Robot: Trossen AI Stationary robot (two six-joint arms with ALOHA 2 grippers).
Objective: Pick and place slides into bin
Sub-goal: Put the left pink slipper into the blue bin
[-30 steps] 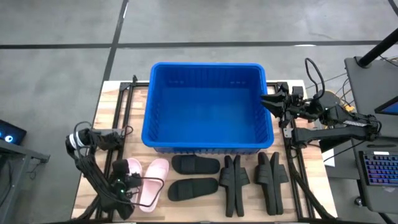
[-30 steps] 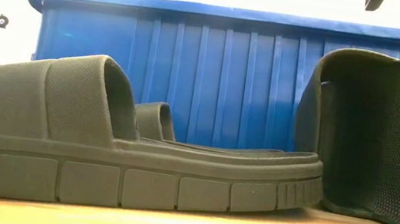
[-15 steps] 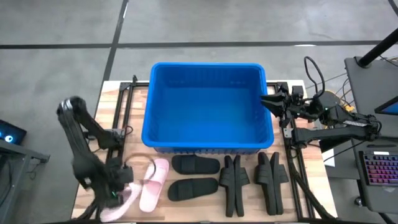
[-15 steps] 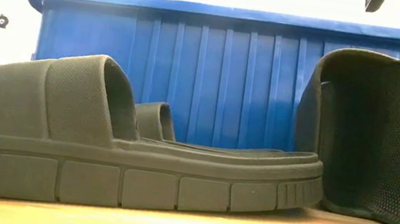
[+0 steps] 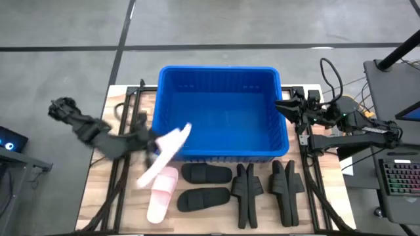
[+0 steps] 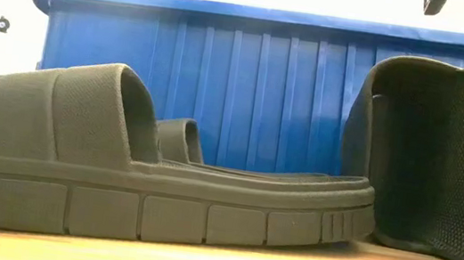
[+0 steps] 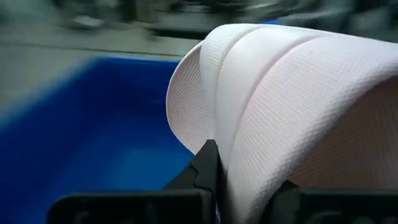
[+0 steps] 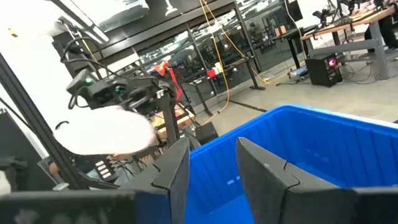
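L arm's gripper (image 5: 152, 145), at the big bright-blue ribbed plastic bin's (image 5: 165, 69) 8 o'clock corner, clamps one pale pink rubbery slip-on slide (image 5: 164, 155) by its edge, sole tilted, toe poking over the rim; the wrist view shows the dark fingers (image 7: 205, 163) pinched on the sole beside the broad strap. Its pink mate (image 5: 161, 194) lies flat on the wooden table (image 5: 104, 124) at the bin's 7 o'clock, w/ two black slides (image 5: 205, 186) flat at 6 and four more black slides (image 5: 267, 190) on edge at 5. R arm's gripper (image 5: 283, 107) waits at 3 o'clock over the rim, fingers (image 8: 174, 168) apart, holding nothing. Bin looks empty. Slide seems light, bendy and grippy; an edge pinch near the strap should hold, tho it may swing.
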